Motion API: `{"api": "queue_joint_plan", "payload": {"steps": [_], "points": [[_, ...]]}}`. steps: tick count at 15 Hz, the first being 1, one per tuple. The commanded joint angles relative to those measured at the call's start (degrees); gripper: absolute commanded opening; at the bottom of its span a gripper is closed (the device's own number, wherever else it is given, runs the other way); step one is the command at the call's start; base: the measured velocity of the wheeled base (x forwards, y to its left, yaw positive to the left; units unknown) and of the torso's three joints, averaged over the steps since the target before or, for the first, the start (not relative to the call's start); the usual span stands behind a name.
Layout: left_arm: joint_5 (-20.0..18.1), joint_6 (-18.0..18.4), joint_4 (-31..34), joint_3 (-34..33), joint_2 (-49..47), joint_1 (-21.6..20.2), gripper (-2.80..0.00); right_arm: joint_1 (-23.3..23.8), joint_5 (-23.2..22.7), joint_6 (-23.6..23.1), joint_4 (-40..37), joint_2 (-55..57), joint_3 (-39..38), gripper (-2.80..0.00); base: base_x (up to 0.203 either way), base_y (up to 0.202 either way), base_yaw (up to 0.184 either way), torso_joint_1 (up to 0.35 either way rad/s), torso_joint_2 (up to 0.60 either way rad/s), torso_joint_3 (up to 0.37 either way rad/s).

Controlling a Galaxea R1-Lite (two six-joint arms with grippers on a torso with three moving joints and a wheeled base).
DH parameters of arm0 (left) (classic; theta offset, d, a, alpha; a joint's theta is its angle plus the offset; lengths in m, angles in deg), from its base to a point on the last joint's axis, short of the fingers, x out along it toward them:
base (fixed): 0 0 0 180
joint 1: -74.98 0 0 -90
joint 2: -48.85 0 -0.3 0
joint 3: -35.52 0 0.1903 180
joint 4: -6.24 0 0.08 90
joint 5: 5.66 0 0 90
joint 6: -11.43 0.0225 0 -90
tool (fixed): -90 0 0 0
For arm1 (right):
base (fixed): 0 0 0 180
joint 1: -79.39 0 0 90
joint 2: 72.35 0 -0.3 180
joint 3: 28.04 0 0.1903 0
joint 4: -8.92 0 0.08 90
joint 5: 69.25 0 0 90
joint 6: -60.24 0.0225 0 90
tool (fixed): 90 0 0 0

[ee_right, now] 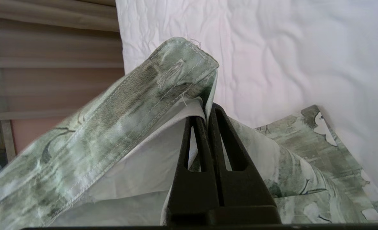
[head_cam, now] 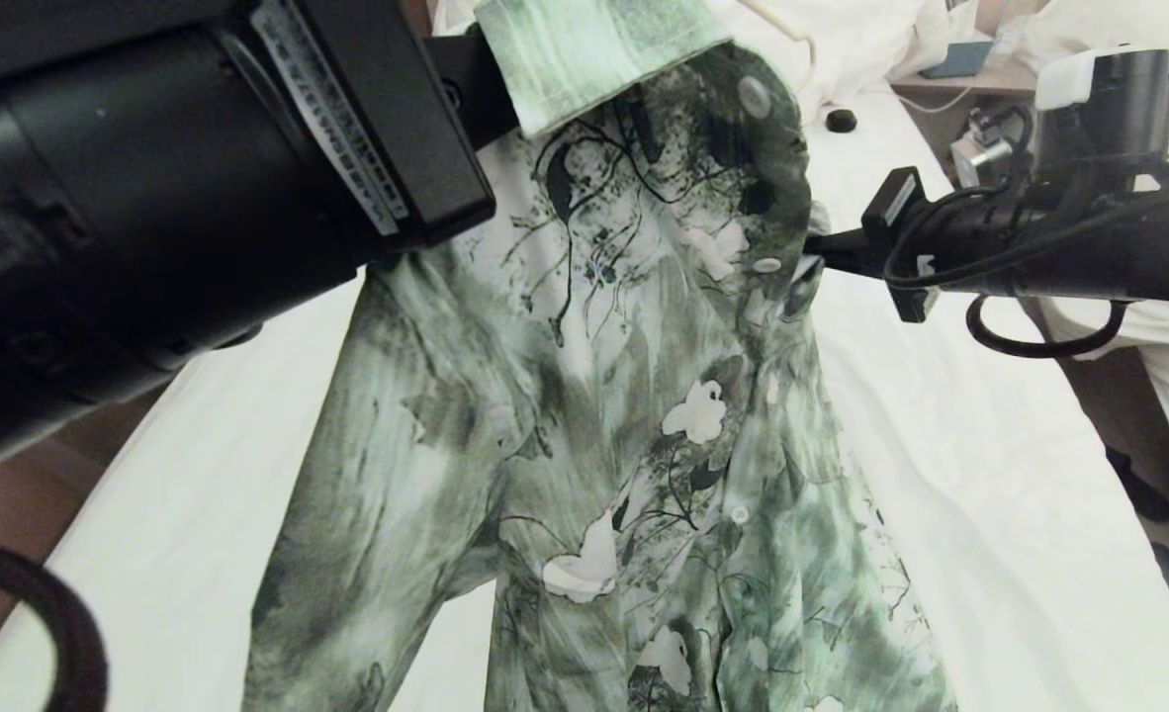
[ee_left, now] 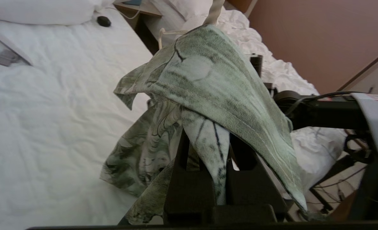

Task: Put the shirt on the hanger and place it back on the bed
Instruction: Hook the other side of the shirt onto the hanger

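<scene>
1. the left tool (ee_left: pixel 205 150) is up at the left of the head view, pinched tight on a fold of the shirt (head_cam: pixel 604 396) near the collar; in the left wrist view the cloth runs down between its black fingers (ee_left: pixel 189 166) and the collar flap drapes over them.
2. the shirt hangs in the air between the two arms, over the bed (head_cam: pixel 941 475). it is spread from the collar down, front placket and buttons facing the head camera, its lower part trailing toward the sheet; whether the hem touches the bed cannot be told.
3. the right tool (ee_right: pixel 208 127) comes in level from the right and is clamped narrow on the shirt's front edge by the buttonhole band, as the right wrist view shows.
4. done so far, as a judgement: the shirt is lifted and held open at two points near the neck, which suits threading a hanger in.
5. the hanger: a thin cream shape pokes out above the collar in the left wrist view, but whether it is the hanger, or already inside the shirt, cannot be told.
6. left, as a judgement: seating both shoulders on the hanger if not yet seated, then laying shirt and hanger down on the bed and letting go with both tools.
</scene>
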Motion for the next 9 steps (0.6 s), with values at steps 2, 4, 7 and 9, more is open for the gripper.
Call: {"api": "queue_joint_plan", "payload": {"steps": [2, 4, 7, 9], "points": [[0.04, -0.95, 0.46, 0.04, 0.82, 1.62, -2.8, -0.2, -0.21, 0.07, 1.97, 0.39, 0.02, -2.8, 0.0, 0.0, 0.0, 0.0, 0.0, 0.0], [-0.73, -1.3, 4.13, 0.27, 0.68, 2.24, -2.8, -0.12, -0.18, 0.03, 6.05, 0.17, 0.02, -2.8, 0.0, 0.0, 0.0, 0.0, 0.0, 0.0], [-1.87, -2.63, 4.59, 0.31, 0.06, 2.6, -2.8, -0.02, -0.18, -1.41, 6.79, -1.21, 0.02, -2.8, 0.0, 0.0, 0.0, 0.0, 0.0, 0.0], [-1.97, -2.65, 4.67, 0.23, -0.59, 2.67, -2.8, 0.07, -0.18, -1.94, 6.79, -1.99, 0.02, -2.8, 0.0, 0.0, 0.0, 0.0, 0.0, 0.0]]}}
